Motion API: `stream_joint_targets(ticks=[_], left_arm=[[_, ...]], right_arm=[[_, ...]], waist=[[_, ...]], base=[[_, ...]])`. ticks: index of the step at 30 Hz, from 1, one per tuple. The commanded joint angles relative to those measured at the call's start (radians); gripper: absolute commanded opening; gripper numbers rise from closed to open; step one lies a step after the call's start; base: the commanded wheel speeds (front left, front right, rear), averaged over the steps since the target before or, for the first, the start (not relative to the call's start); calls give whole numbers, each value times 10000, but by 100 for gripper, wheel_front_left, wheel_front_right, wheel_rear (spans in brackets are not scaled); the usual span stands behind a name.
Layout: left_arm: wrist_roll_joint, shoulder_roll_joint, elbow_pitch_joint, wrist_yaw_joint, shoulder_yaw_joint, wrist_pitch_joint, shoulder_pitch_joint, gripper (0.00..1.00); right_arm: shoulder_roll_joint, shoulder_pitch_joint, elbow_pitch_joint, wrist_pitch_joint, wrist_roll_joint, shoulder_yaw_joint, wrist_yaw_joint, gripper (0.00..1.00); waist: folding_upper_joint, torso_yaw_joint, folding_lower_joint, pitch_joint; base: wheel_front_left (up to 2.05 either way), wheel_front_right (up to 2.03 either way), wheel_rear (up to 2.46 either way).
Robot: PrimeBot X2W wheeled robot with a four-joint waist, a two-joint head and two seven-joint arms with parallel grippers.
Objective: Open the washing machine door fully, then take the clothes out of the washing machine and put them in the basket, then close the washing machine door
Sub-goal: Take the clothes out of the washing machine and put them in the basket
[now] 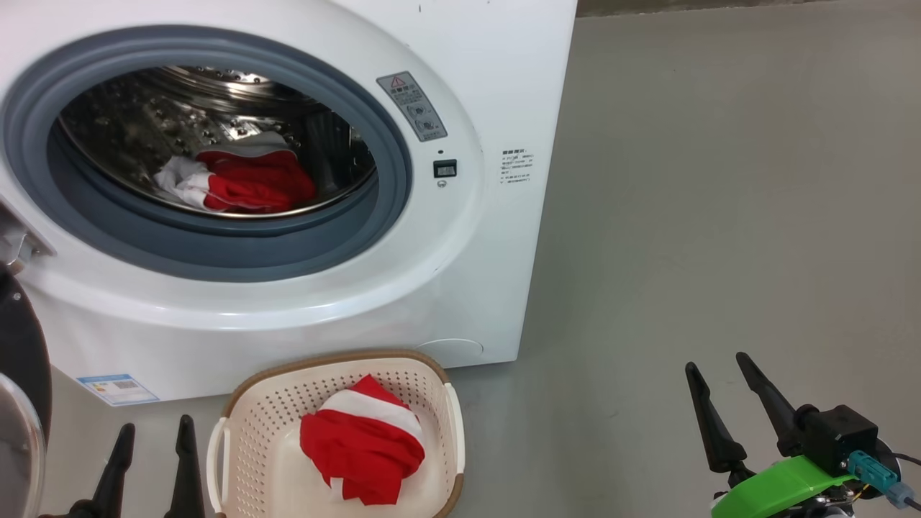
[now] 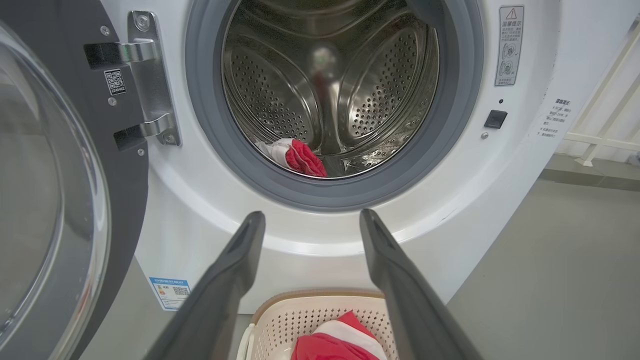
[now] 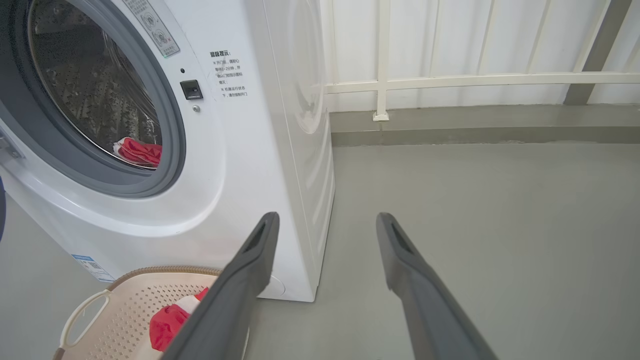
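Red-white drum garment (image 1: 252,183): one piece of the clothes, low at the front of the steel drum (image 1: 144,122), just behind the grey gasket (image 1: 388,216).
Basket garment (image 1: 363,450): one piece already in.
Basket (image 1: 241,403): on the floor (image 1: 719,180), just in front of the washing machine (image 1: 475,288), below the opening.
Washing machine door (image 2: 55,200): swung wide on its hinge at my left. Looks fully open to me and off the reach path.
Left gripper (image 1: 157,423): fingers apart, nothing between them, low beside the basket, aimed at the opening.
Right gripper (image 1: 716,361): fingers apart, empty, well off to the right over bare floor.
Step, my read: fetch the drum garment.
How I'd run it: use the left, it's lined up. Go in over the gasket lip, not into it. Set the tips on the thick red bunch, not the thin white edge. Close on a deep fold, lift clear of the lip before backing out, release over the basket's middle.
Risk: a shallow pinch could slip, and a trailing hem could catch the gasket.
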Motion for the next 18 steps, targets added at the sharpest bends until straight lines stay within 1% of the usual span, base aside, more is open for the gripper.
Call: stream_joint_targets(ticks=[1, 11, 18], left_arm=[[148, 119, -292, -55, 353, -61, -20, 100], [183, 148, -130, -55, 221, -61, -366, 100], [304, 549, 560, -55, -233, -61, -1380, 100]], right_arm=[[-158, -9, -277, -63, 131, 206, 48, 100], [-64, -134, -354, -63, 96, 152, 48, 100], [108, -478, -428, -63, 27, 169, 48, 100]], waist=[[0, -12, 0, 14], [0, -41, 0, 356], [0, -95, 0, 977]], base=[[0, 0, 0], [0, 0, 0], [0, 0, 0]])
